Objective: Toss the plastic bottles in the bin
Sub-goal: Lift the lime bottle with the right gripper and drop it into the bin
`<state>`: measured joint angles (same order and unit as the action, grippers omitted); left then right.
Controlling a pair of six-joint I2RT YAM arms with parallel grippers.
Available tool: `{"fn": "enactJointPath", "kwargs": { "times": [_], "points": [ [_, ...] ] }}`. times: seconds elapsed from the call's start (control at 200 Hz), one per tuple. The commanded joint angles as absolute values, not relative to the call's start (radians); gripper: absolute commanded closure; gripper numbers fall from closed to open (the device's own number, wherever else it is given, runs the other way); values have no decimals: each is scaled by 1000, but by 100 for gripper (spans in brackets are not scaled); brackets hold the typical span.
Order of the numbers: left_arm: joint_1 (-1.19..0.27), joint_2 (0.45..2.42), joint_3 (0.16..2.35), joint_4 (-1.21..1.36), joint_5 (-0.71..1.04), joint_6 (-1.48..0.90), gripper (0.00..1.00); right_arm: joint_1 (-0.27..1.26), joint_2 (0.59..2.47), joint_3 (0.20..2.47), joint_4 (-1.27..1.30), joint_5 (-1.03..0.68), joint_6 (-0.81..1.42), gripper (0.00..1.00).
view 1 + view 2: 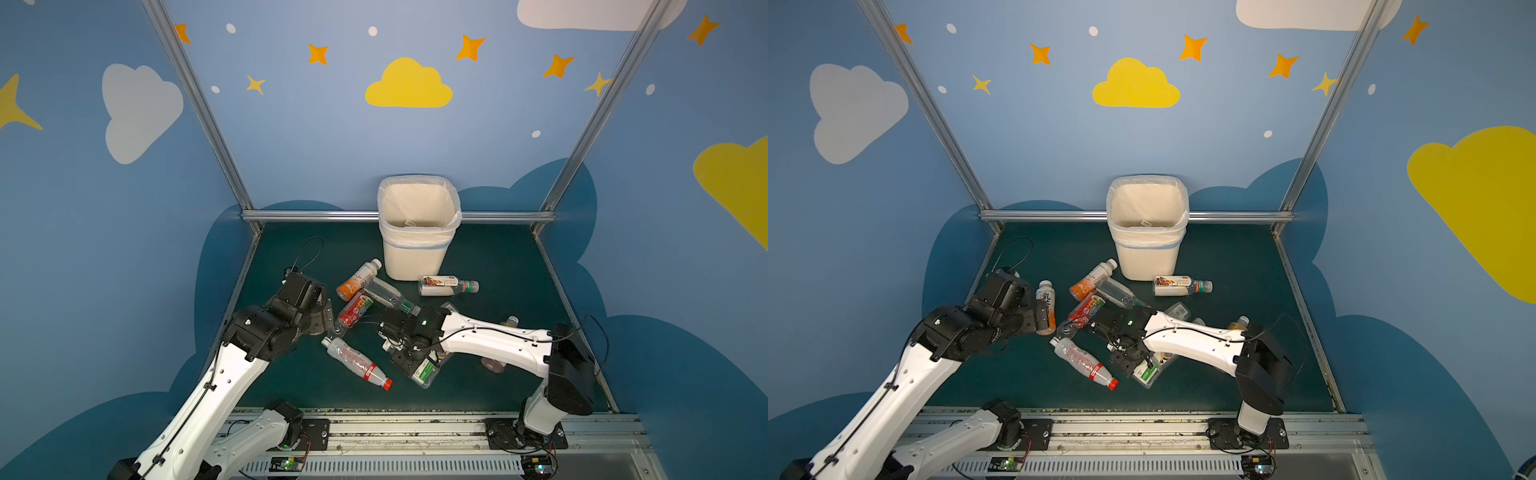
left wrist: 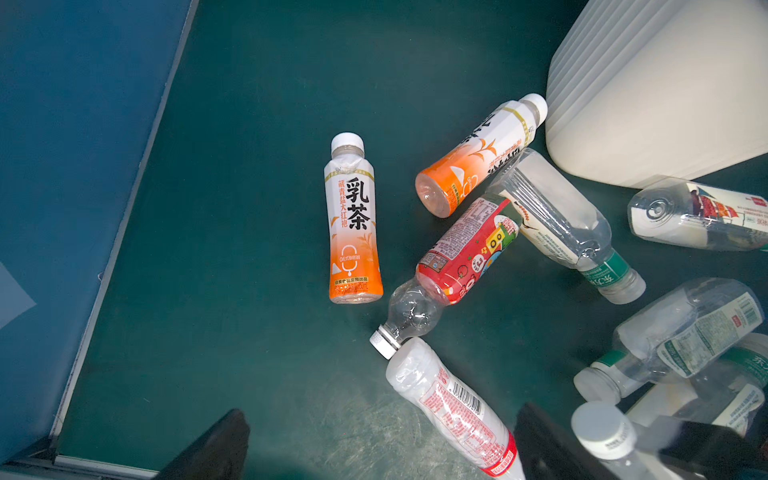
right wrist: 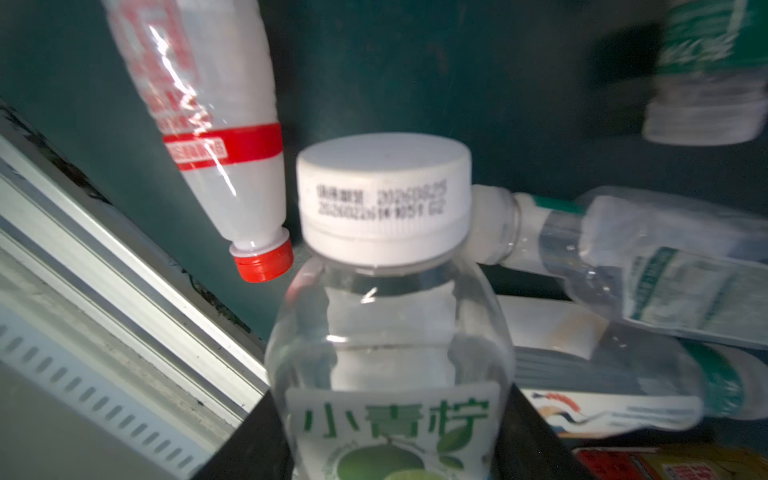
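Observation:
Several plastic bottles lie on the green mat in front of the cream bin (image 1: 417,253) (image 1: 1148,257). My right gripper (image 3: 390,436) (image 1: 409,361) is shut on a clear bottle with a green lime label (image 3: 390,374) (image 1: 424,370), its fingers pressed against both sides below the white cap. My left gripper (image 2: 378,446) (image 1: 324,320) hangs open above the mat. A red-capped bottle (image 2: 453,411) (image 1: 357,363) lies on the mat below and between its fingers, untouched. An orange tea bottle (image 2: 353,224) (image 1: 1046,305) lies just beyond it.
Near the bin lie an orange-label bottle (image 1: 357,280), a red-label bottle (image 1: 355,309), a clear green-capped one (image 1: 388,295) and one beside the bin's base (image 1: 446,286). More bottles sit under the right arm (image 1: 490,336). A metal rail (image 1: 415,428) runs along the mat's front.

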<state>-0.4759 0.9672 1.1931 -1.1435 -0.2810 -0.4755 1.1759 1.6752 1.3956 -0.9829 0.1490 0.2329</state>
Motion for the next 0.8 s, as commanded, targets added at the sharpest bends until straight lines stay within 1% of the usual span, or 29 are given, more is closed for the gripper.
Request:
{"fn": "enactJointPath", "kwargs": {
  "times": [0.0, 0.135, 0.225, 0.315, 0.421, 0.466, 0.536, 0.596, 0.676, 0.741, 0.791],
  "points": [
    [-469, 987, 1219, -1128, -280, -457, 0, 1132, 1607, 1532, -1007, 262, 233, 37],
    [-469, 1019, 1244, -1118, -271, -443, 0, 1031, 1638, 1794, -952, 317, 89, 37],
    [-469, 1038, 1263, -1118, -264, -433, 0, 926, 1752, 2084, -924, 345, -14, 36],
    [-466, 1046, 1272, -1114, -256, -430, 0, 820, 1946, 2429, -909, 394, -85, 25],
    [-465, 1049, 1272, -1117, -249, -433, 0, 727, 2181, 2814, -879, 450, -116, 6],
    [-465, 1047, 1275, -1128, -250, -437, 0, 703, 2233, 2892, -862, 489, -112, 5],
    [-466, 1037, 1278, -1150, -253, -439, 0, 682, 2222, 2883, -855, 563, -86, 5],
    [-465, 1022, 1270, -1163, -257, -440, 0, 670, 2140, 2778, -849, 604, -45, 5],
    [-466, 1000, 1247, -1167, -257, -442, 0, 652, 1961, 2509, -770, 575, 12, 5],
    [-466, 991, 1229, -1162, -247, -440, 0, 640, 1802, 2266, -689, 511, 56, 5],
    [-464, 993, 1217, -1157, -235, -440, 0, 629, 1695, 2121, -672, 452, 110, 6]
  ]
}}
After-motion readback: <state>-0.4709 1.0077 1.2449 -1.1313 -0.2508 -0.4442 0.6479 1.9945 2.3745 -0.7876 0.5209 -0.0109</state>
